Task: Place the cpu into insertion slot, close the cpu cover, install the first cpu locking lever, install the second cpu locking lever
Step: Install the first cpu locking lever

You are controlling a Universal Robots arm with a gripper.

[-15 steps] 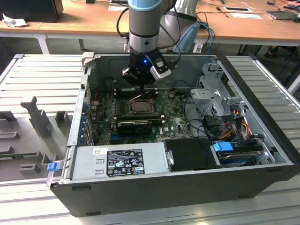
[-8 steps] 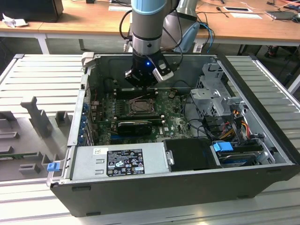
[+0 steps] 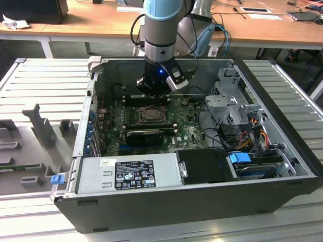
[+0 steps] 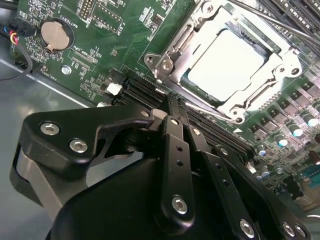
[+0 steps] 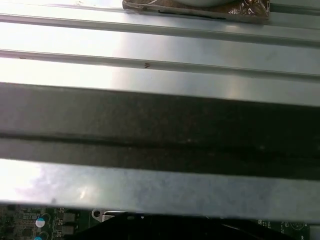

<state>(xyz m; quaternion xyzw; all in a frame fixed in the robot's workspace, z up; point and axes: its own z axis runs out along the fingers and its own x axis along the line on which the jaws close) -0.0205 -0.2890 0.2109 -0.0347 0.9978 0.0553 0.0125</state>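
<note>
Power-supply casing (image 3: 128, 174) sits nearest in the exterior view, along the front edge of the open computer case (image 3: 282, 126) on my ribbed worktop (image 3: 45, 85). Behind it the arm holds the gripper (image 3: 154, 89) low over the green motherboard (image 3: 189, 132), just behind the insertion slot (image 3: 150, 114). From here I cannot make out the fingers, nor whether the socket is filled.

In the second wrist view the black fingers (image 4: 176, 150) are drawn together with nothing between them, their tips just above the long black memory slots (image 4: 145, 92). Beyond them the cpu (image 4: 227, 62) lies flat in the insertion slot, its pale face showing through the window of the cpu cover (image 4: 172, 52), which lies down over it. A thin locking lever (image 4: 280, 22) crosses the far corner; whether either lever is latched I cannot tell. A coin battery (image 4: 52, 34) sits off to one side.

My judgement: the levers are the step in hand, and doing it well means pressing each thin rod down and under its hook with closed fingertips, without scraping the board.

The first wrist view gives pale metal ribbing (image 5: 160, 70) and a dark band of case wall (image 5: 160, 125), with a strip of motherboard at one edge.
</note>
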